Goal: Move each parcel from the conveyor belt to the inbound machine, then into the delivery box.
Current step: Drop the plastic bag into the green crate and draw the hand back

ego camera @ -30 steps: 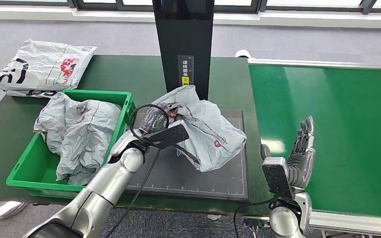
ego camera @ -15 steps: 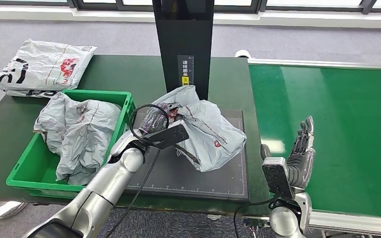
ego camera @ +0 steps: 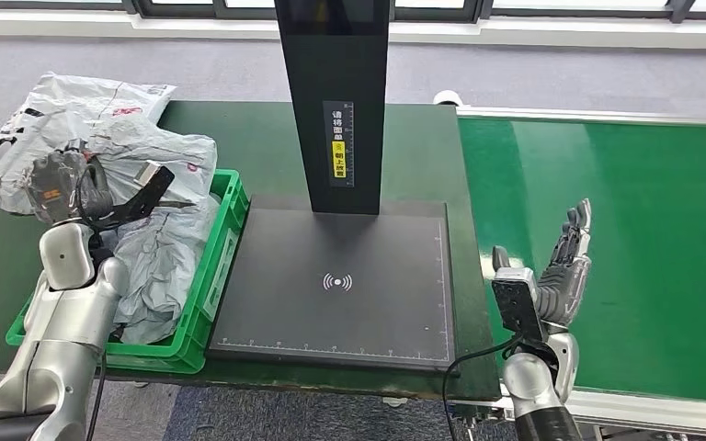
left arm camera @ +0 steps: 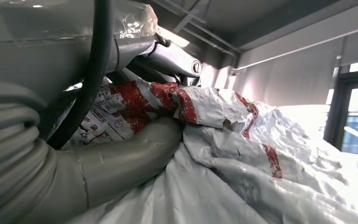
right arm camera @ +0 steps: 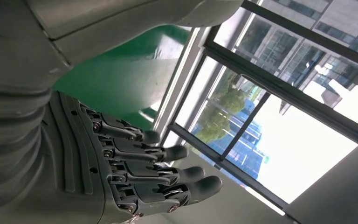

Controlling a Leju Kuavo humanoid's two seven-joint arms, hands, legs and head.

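While the left hand point(ego camera: 62, 184) grips a crumpled grey plastic parcel with red print point(ego camera: 161, 156), that parcel hangs over the far end of the green plastic delivery box point(ego camera: 210, 276), just above another crumpled grey bag point(ego camera: 161, 266) lying inside it. From the left wrist, the thick grey thumb point(left arm camera: 121, 163) presses into the wrinkled film beside the red markings. Behind the box, a white printed bag point(ego camera: 18, 138) lies on the dark green surface point(ego camera: 239, 138). Just right of the box sits the flat black scanning pad of the inbound machine point(ego camera: 340, 285), its white wireless symbol uncovered, with the black upright column point(ego camera: 335, 101) rising from its far edge. The right hand point(ego camera: 561, 271) stands upright at the near edge of the bright green conveyor belt point(ego camera: 625, 230), well apart from the parcel; its dark fingers point(right arm camera: 135, 158) are spread and hold nothing.
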